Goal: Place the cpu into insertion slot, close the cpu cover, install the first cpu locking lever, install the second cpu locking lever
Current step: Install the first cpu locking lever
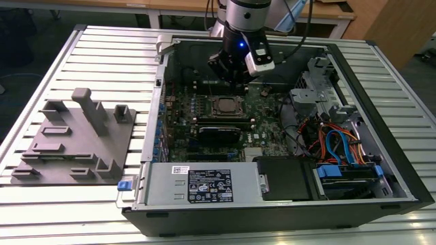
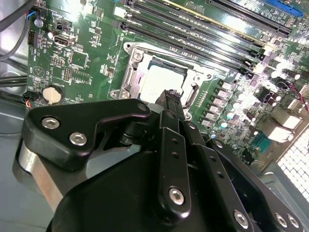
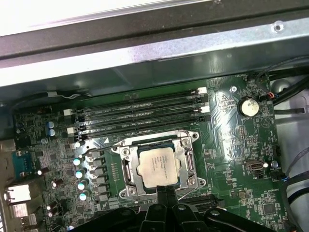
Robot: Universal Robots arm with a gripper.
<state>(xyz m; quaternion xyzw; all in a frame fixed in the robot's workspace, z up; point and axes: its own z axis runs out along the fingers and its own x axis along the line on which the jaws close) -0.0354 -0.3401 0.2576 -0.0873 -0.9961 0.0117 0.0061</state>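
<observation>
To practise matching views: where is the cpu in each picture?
Exterior view: cpu on the motherboard, near the end effector.
Second wrist view: cpu just past the end effector.
First wrist view: cpu between memory slots and end effector.
Shared landmark: the cpu cover framing it.

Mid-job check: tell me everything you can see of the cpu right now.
The cpu is a small flat square chip with a dull silver-grey metal top. It lies flat in the insertion slot on the green board, square to it. The cpu cover, a thin silver frame, lies down around its edges, its window leaving the top bare. The gripper, jaws looking shut, hangs by one edge; whether it touches the chip I cannot tell.
</observation>
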